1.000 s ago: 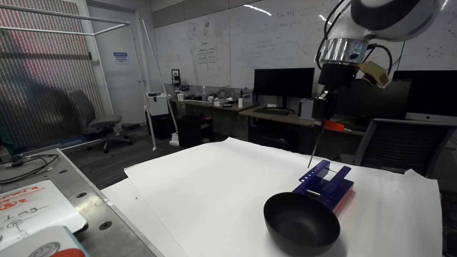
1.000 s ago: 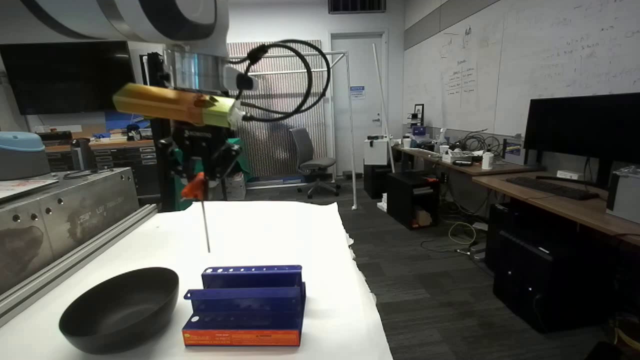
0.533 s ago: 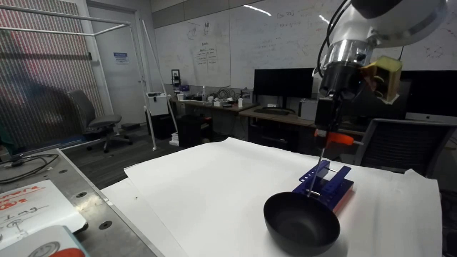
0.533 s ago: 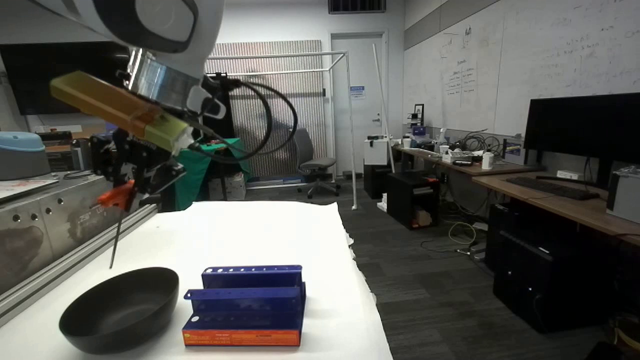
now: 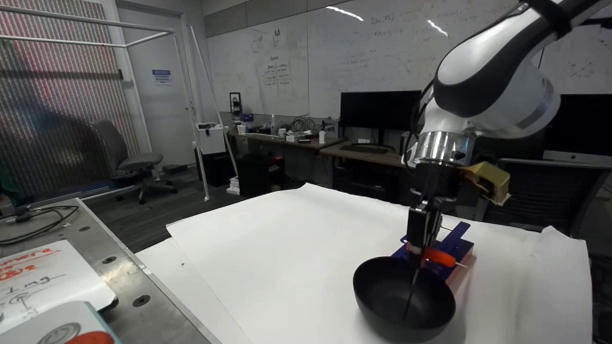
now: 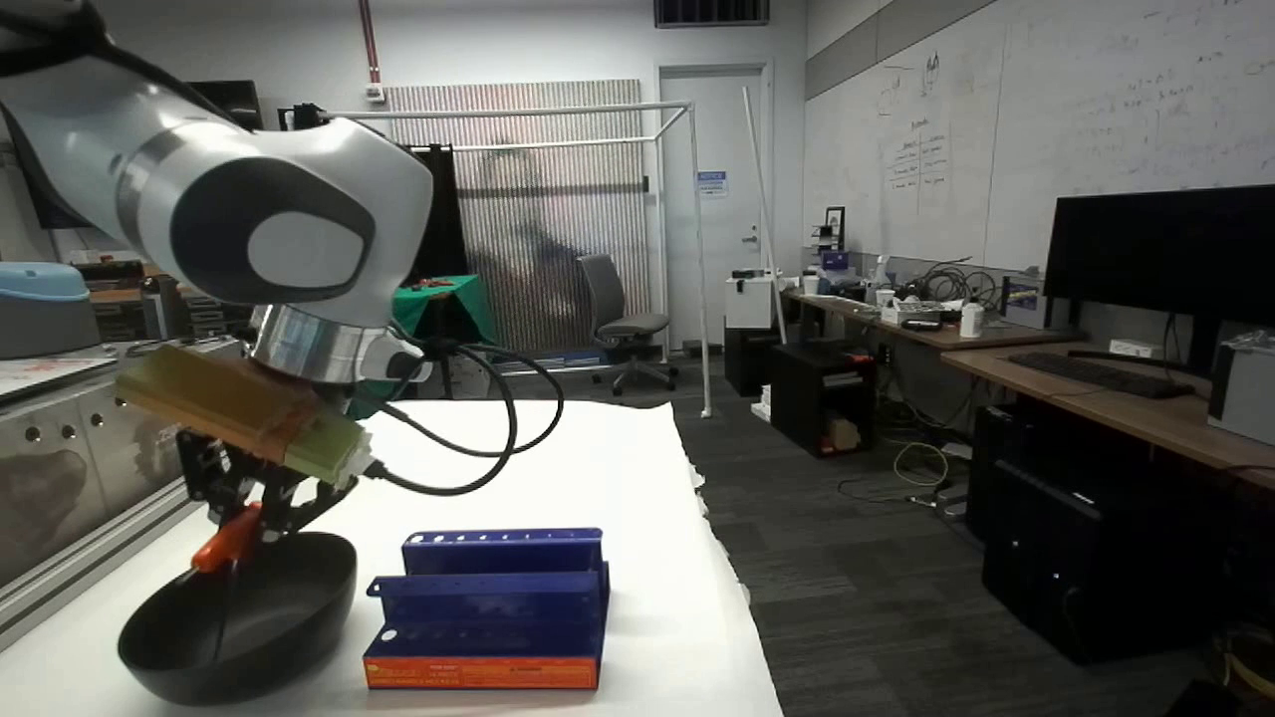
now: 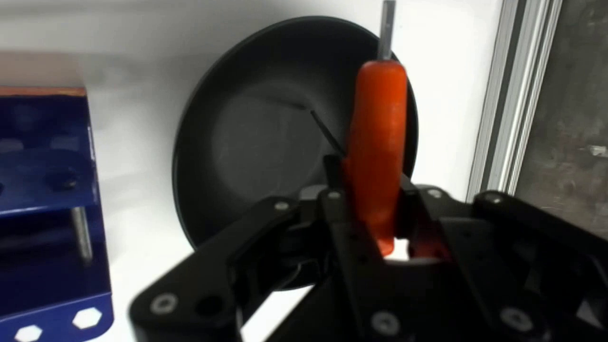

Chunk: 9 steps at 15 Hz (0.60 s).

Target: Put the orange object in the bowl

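At 12 o'clock on the black bowl point(image 7: 259, 156) in both exterior views — gripper point(image 7: 373, 199), down low and clamped on the orange tool point(image 5: 439, 257) by its handle point(image 7: 380, 109). Thin metal shaft point(image 5: 412, 289) tilts down from the handle, roughly toward 7 o'clock in both exterior views, lower end inside the bowl. Can't tell if the tip touches the bowl's floor. In the wrist view the handle overlaps the bowl's 3 o'clock side; short metal stub point(image 7: 387, 28) out of its free end points to 12. Bowl sits upright on the white sheet point(image 5: 287, 248). Blue rack point(image 6: 488, 597) with an orange label strip point(image 6: 483, 673) is at the bowl's 9 o'clock in the wrist view — near, apart, sheet showing between. Metal rail point(image 7: 522, 90) at 3 o'clock there.
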### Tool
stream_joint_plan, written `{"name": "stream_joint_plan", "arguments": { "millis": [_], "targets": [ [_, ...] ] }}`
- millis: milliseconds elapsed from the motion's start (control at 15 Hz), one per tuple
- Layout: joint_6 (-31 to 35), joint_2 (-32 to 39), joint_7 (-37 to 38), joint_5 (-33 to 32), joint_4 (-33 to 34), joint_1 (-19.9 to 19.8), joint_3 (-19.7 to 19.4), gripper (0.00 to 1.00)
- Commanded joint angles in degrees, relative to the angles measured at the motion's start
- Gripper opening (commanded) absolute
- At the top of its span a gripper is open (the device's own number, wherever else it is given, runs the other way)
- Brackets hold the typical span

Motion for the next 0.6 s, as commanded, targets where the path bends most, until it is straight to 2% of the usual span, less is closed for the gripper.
{"name": "stream_joint_plan", "arguments": {
  "millis": [0, 200, 400, 533],
  "targets": [
    [3.2, 0.8, -1.9, 2.1, 0.4, -0.2, 1.4, 0.51],
    [2.2, -0.9, -1.5, 1.5, 0.7, -0.7, 1.5, 0.75],
    [-0.1, -6.8, 2.2, 0.4, 0.0, -0.8, 1.1, 0.99],
    [0.5, -11.1, 3.9, -0.4, -1.0, -0.3, 1.0, 1.00]
  ]
}}
